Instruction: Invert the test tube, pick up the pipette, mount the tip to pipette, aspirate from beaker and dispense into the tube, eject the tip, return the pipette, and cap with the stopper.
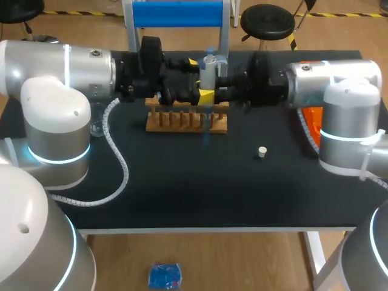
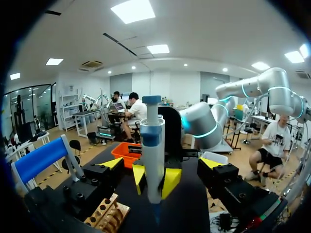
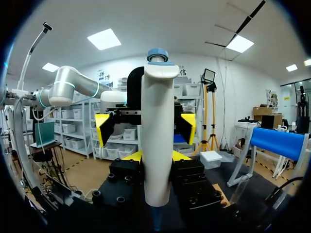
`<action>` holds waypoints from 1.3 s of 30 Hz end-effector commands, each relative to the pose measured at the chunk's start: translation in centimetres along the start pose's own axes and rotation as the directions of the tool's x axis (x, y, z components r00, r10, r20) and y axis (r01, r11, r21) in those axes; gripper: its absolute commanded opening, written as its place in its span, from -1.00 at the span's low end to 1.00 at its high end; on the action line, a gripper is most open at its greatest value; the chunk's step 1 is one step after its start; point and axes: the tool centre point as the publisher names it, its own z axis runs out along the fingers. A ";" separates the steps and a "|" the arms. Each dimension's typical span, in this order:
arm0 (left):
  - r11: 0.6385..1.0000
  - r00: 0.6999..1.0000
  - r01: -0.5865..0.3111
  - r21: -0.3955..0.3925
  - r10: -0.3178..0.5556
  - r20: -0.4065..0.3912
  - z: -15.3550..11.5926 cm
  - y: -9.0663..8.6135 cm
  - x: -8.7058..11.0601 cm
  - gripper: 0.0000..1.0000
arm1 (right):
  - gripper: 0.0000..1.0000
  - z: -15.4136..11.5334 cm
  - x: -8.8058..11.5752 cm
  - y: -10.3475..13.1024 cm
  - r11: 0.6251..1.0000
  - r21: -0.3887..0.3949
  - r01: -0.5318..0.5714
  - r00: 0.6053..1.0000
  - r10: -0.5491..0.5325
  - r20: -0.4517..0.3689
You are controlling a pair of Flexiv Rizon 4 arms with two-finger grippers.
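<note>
The two arms meet in the upper middle of the frame, above the wooden rack (image 1: 187, 119). The right claw (image 3: 156, 156) holds the white pipette (image 1: 210, 66) tight. The pipette stands straight up, with a finger pressed on each side. A blue tip (image 3: 156, 221) sits on its low end and points down. The left claw (image 2: 163, 163) is wide open in front of the pipette and does not touch it. The little white stopper (image 1: 261, 151) lies alone on the black table (image 1: 182, 194), to the lower right of the rack.

A black worktop (image 1: 182, 200) fills mid-frame; wood-toned floor (image 1: 242, 260) shows below it; a blue-backed chair (image 1: 177, 13) and black stool (image 1: 267, 19) stand at upper centre; ceiling light panels (image 2: 134, 9) glow white.
</note>
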 end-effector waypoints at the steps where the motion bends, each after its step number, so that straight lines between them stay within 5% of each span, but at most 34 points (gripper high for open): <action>1: 1.000 1.000 0.000 0.000 0.000 -0.002 0.0 0.0 -0.1 1.00 | -1.00 -4.1 -0.2 1.0 1.000 0.017 0.013 1.000 -0.013 0.015; 22: 1.000 1.000 0.000 0.000 0.000 -0.002 0.0 0.0 -0.1 1.00 | -1.00 -25.6 -5.0 5.7 0.998 0.026 0.057 0.997 -0.058 0.041; 39: 1.000 1.000 0.000 0.000 0.000 -0.002 0.0 0.0 -0.1 1.00 | -1.00 -34.1 -5.9 3.7 0.997 0.051 0.054 0.996 -0.057 0.061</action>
